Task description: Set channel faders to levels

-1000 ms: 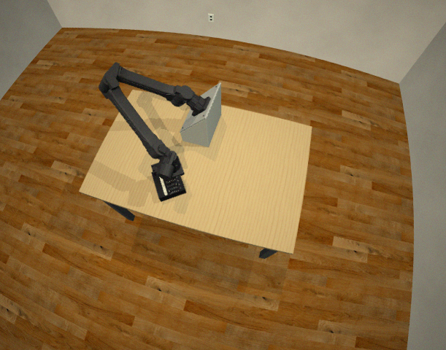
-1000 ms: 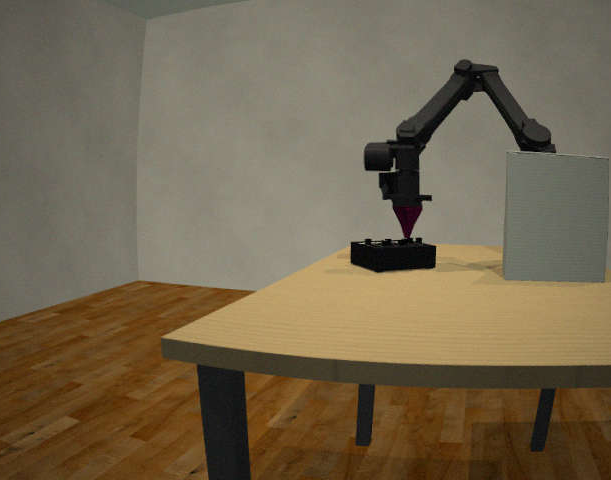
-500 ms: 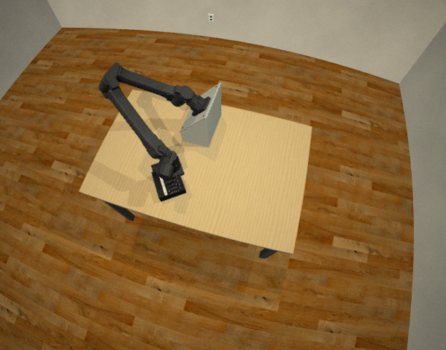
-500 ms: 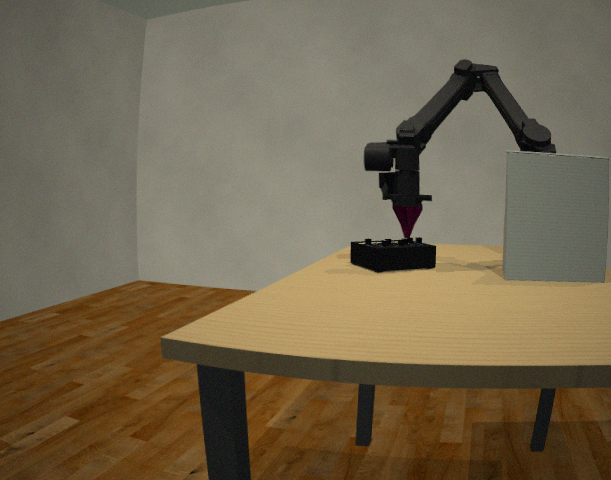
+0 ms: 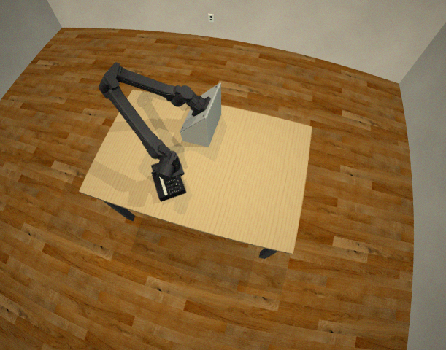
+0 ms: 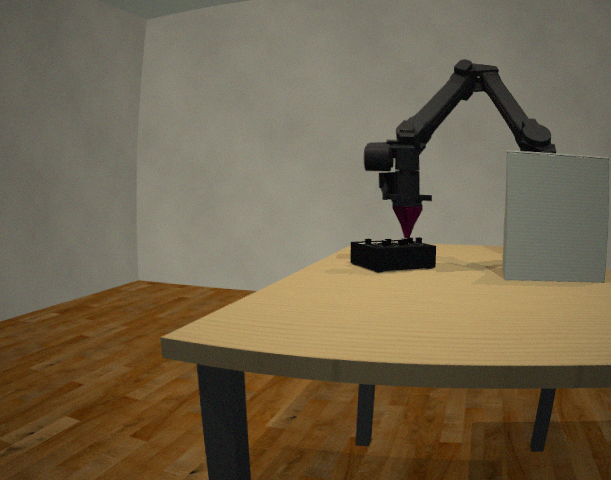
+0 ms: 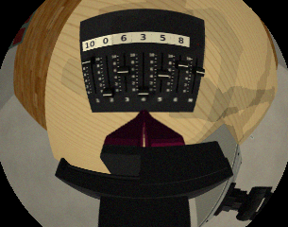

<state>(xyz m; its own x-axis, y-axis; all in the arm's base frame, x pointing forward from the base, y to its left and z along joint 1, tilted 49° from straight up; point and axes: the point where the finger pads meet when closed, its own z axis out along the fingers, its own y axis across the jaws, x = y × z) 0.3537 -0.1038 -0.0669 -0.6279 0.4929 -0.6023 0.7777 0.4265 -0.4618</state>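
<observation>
The wrist view alone gives the lighting desk (image 7: 142,63) face-on: a white tape strip (image 7: 135,41) across its top reads 10, 0, 6, 3, 5, 8, above 6 fader slots with pale-lined caps. Counting from the left, the 1st cap (image 7: 86,62) sits high, the 2nd (image 7: 108,94) low, the 3rd (image 7: 124,72) in the upper half, the 4th (image 7: 143,94) low, the 5th (image 7: 162,76) near mid-travel, and the 6th (image 7: 181,64) high. A further cap (image 7: 198,72) stands at the right end, beyond the tape. The scale marks are too fine to read exact levels.

The exterior view shows what the wrist cannot: height. The end effector (image 6: 407,233), its magenta fingers (image 6: 404,217) clenched to a point on nothing, hangs over the right part of the desk (image 6: 392,255), tip down at the level of the caps; whether it touches one cannot be told. The desk stands flat on the surface (image 6: 450,330).

The top view gives the layout: the desk (image 5: 170,187) lies near the left front edge of the surface (image 5: 245,181), partly under the wrist. A grey box (image 5: 202,120) stands toward the back edge at the arm's base, well apart from the desk. To the right of the desk the surface stretches wide to its far edge.
</observation>
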